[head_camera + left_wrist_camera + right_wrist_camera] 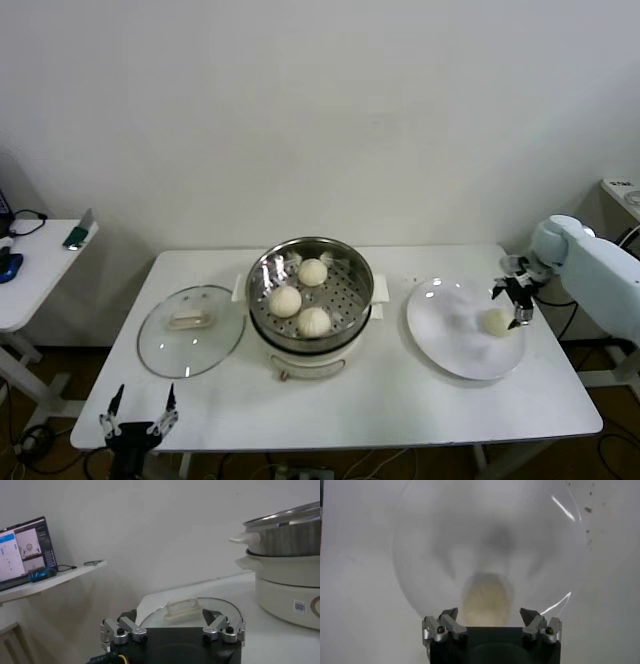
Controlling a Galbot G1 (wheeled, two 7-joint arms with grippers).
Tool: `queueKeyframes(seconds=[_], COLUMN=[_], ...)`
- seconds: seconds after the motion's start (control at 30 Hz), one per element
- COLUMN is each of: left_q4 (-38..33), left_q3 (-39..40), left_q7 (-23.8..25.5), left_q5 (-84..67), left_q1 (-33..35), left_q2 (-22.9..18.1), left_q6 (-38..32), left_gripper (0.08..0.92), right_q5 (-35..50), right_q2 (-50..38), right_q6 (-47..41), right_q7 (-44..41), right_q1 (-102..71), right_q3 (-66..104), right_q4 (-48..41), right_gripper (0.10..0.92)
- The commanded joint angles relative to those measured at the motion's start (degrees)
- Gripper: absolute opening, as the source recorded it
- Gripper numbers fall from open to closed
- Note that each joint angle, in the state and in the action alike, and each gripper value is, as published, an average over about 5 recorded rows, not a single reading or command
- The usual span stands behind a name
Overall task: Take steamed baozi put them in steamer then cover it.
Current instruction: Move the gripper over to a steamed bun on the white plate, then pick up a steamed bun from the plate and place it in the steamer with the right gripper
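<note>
The steel steamer [352, 268] on its white pot base holds three cream baozi: one at the back [313, 272], one at the left [286, 301], one at the front [314, 321]. A fourth baozi [497, 322] lies on the white plate [445, 335] at the right. My right gripper [513, 297] hovers open just above and behind it; in the right wrist view the baozi [487, 599] sits between the spread fingers. The glass cover [190, 330] with its white handle lies on the table left of the steamer. My left gripper [140, 418] is open at the table's front left edge.
A side table [30, 270] with a phone and a dark object stands at the far left. In the left wrist view the cover [185, 610] lies just ahead of the fingers, the pot [285, 580] stands to the right of it, and a laptop [25, 550] sits on the side table.
</note>
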Motion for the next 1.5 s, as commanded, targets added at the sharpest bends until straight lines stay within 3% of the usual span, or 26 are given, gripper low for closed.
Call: queueKeyframes(seconds=[0.03, 0.67, 1.13, 1.3, 1.5], left_q4=[0.18, 0.98, 0.85, 0.46, -0.55], left_q3=[-0.06, 0.20, 0.17, 0.28, 0.59], left_q7=[-0.02, 0.07, 0.18, 0.32, 0.55], left_q5=[0.30, 0.62, 0.51, 0.39, 0.48], left_q1=[0.05, -0.22, 0.35, 0.68, 1.43], left_q2=[-0.11, 0.13, -0.10, -0.15, -0.27], left_q6=[-0.06, -0.43, -1.16, -1.45, -1.55], left_gripper=[0.823, 0.823, 0.823, 0.823, 0.823], right_q5=[-6.00, -9.52, -9.61, -2.10, 20.88], right_q2=[3.79, 8.44, 9.01, 8.32, 8.44], right_q6=[1.14, 2.98, 3.91, 2.55, -3.94], right_q7=[-0.29, 0.21, 0.38, 0.30, 0.45], right_q1=[-3.94, -2.90, -1.20, 2.67, 15.12], right_q3=[6.38, 8.16, 8.23, 2.41, -14.15], right_q4=[-8.14, -12.50, -13.59, -11.26, -5.48], right_gripper=[0.823, 0.822, 0.707, 0.697, 0.698])
